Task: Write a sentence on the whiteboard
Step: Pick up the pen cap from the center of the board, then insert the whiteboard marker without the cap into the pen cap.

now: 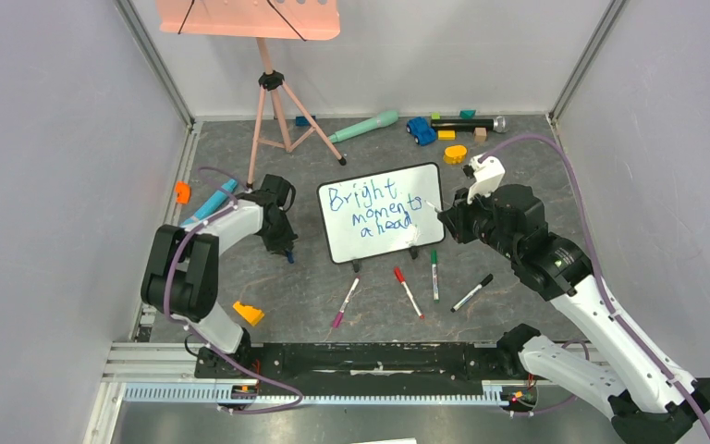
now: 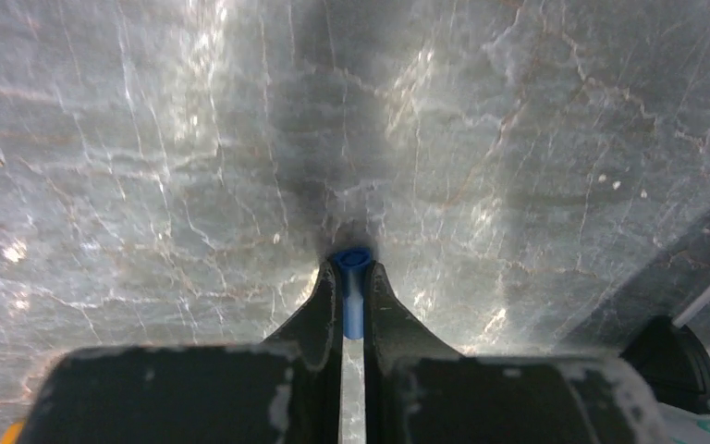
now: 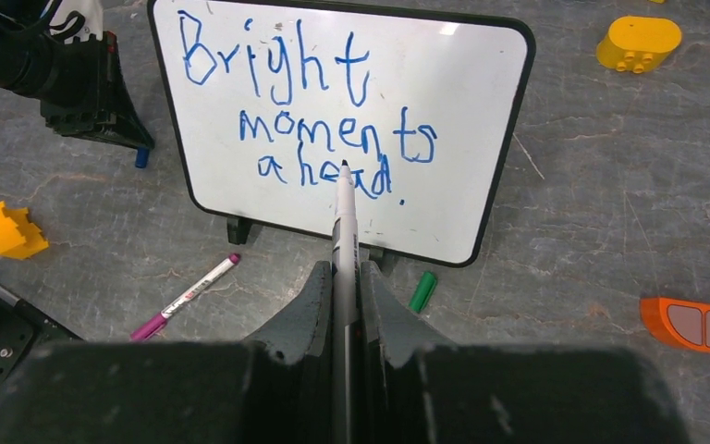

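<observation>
The whiteboard (image 1: 384, 246) (image 3: 467, 83) stands tilted on its two black feet mid-table. The sentence (image 1: 373, 207) (image 3: 307, 120) on it reads "Bright moments ahead." in blue, on three lines. My right gripper (image 1: 447, 215) (image 3: 344, 274) is shut on a white marker (image 3: 343, 217). The marker's tip is in the air, by the board's right edge. Left of the board, my left gripper (image 1: 287, 251) (image 2: 352, 275) points down at the table, shut on a small blue cap (image 2: 352, 301) (image 3: 141, 158).
Purple (image 1: 345, 302), red (image 1: 408, 292), green (image 1: 434, 275) and black (image 1: 472, 292) markers lie in front of the board. A yellow wedge (image 1: 248, 313) is near left. The pink music stand (image 1: 268, 102), a teal bat (image 1: 362, 127) and toy blocks (image 1: 456, 154) are behind.
</observation>
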Robot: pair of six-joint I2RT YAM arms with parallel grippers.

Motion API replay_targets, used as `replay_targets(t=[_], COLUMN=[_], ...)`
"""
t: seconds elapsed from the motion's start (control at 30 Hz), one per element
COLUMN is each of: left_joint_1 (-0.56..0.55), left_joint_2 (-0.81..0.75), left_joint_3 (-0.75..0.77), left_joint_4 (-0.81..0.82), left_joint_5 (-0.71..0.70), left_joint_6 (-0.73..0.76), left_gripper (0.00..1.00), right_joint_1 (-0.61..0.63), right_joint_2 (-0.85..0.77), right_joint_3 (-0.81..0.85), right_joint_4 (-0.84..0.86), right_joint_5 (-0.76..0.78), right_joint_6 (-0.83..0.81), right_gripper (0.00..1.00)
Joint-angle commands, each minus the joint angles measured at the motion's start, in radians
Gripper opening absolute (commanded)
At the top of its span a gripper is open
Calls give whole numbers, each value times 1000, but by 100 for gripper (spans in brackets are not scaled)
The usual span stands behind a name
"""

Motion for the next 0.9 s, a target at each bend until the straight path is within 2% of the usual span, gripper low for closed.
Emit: replay_targets(t=[0.0,0.1,0.27,0.4,0.47,0.6,0.87], left_joint_1=[-2,-3,-3,-14,-20,-41,-78], left_joint_2=[-128,-283,-522,-671,-707,-694,-645], left_joint_3=[-45,-36,-60,-159,-198,-182,-159], left_joint_4=[-5,-53,-49,91,160,196,262], left_joint_5=[45,79,179,229,245,270,337], left_joint_6=[-147,-293,-623,-915,-1015,-1057,-1104], left_gripper=[2,2,2,2,2,2,2], right_joint_1=[-3,0,16,52,89,147,188], right_joint_2=[-10,15,91,162,202,257,363], right_joint_3=[-26,-61,-64,-26,-6,23,99], right_joint_4=[54,116,247,312,330,356,371], right_joint_5=[-87,-182,-301,-364,-378,-376,-398], right_joint_6=[6,46,108,128,134,137,130], right_gripper=[0,0,0,0,0,0,0])
